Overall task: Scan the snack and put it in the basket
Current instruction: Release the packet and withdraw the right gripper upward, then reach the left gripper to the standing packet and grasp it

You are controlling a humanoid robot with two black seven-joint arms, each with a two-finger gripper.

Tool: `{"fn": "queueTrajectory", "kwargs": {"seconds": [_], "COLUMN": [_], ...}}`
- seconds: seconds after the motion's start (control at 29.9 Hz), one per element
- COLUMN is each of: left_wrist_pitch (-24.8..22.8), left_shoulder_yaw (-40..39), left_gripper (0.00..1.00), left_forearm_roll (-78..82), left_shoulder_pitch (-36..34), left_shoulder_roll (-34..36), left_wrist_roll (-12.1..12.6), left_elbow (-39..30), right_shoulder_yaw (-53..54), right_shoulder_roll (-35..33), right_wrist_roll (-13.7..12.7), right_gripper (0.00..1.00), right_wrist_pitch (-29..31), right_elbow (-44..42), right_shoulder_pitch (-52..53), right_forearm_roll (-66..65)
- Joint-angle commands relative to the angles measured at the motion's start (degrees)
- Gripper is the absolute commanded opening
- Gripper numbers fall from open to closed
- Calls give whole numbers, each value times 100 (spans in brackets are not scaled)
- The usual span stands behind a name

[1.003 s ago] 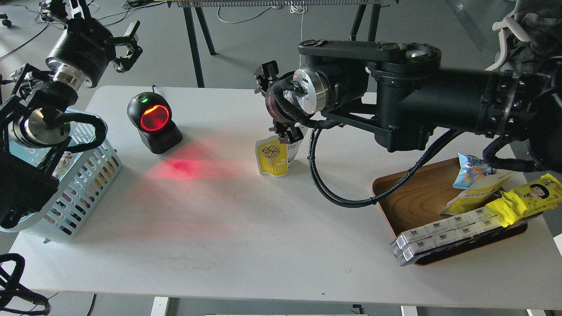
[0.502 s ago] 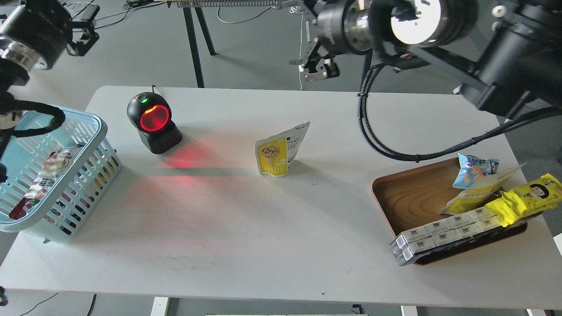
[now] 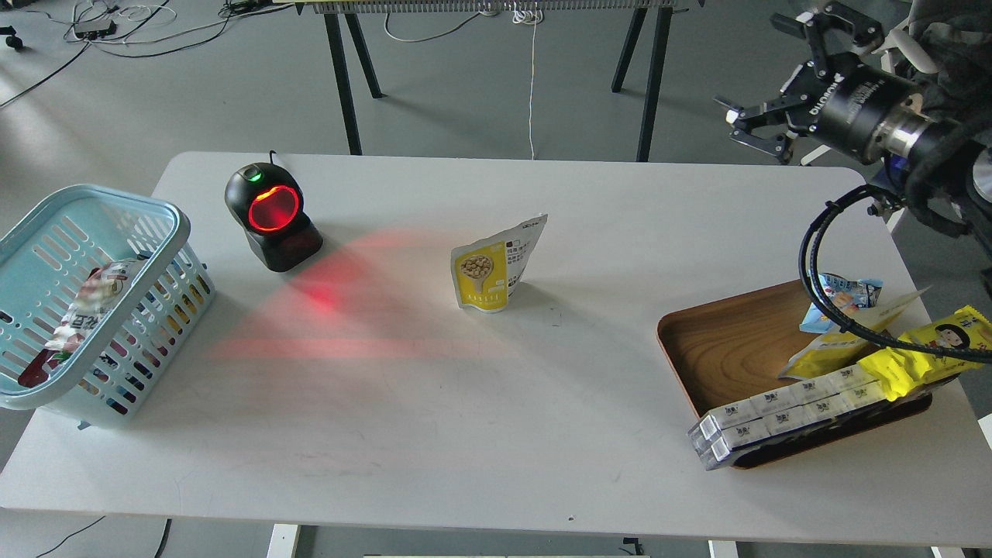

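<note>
Head view looks down on a white worktop [image 3: 434,434], and the snack [image 3: 491,268] standing near its middle serves as the landmark. Nearest the camera, well to the right of the snack, a brown wooden tray [image 3: 721,349] sits at the worktop's right edge. A row of white boxes [image 3: 783,415] lies along the tray's near rim, its left end hanging past the rim. A yellow wrapper with a cartoon face [image 3: 934,349] rests on the right end of that row, and a small blue packet [image 3: 845,298] lies at the tray's far side beside another yellow pouch [image 3: 833,345].

Far to the left of the snack, the light blue basket [image 3: 174,232] stands at the worktop's left edge with a red-and-white packet [image 3: 89,310] already inside. The snack itself stands upright and alone on the worktop, yellow face toward the camera, white top edge leaning to the right, touched by nothing.

Behind and to the left of the snack, a black scanner [image 3: 271,217] glows red and casts red light across the worktop toward the snack's side.

Farthest away, high and well to the right of the snack, the right gripper [image 3: 779,93] hangs off the worktop's far right corner with its jaws spread wide and empty. The left gripper is out of view.
</note>
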Motion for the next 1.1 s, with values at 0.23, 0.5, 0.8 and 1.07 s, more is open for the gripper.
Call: {"fn": "queueTrajectory", "kwargs": {"seconds": [0.23, 0.5, 0.8, 1.07], "left_wrist_pitch": [-168, -168, -168, -168], "left_shoulder_yaw": [49, 856, 1692, 1912], "left_gripper": [100, 100, 100, 100], "left_forearm_roll": [4045, 6515, 7900, 7900], "left_shoulder_pitch": [-84, -84, -76, -5], "left_shoulder_roll": [-924, -2569, -4002, -4802], "left_wrist_roll": [103, 648, 1052, 1396], "left_elbow": [-979, -961, -680, 102], "right_shoulder_yaw": [238, 211, 167, 141], "right_shoulder_roll": [-18, -18, -9, 26], "right_wrist_roll": [451, 460, 469, 478], "right_gripper": [100, 100, 100, 100], "right_wrist_pitch": [888, 1017, 1017, 1017], "right_elbow": [-1044, -1211, -1238, -1229], "right_shoulder_pitch": [-254, -271, -280, -271], "right_forearm_roll": [11, -7, -7, -7]}}
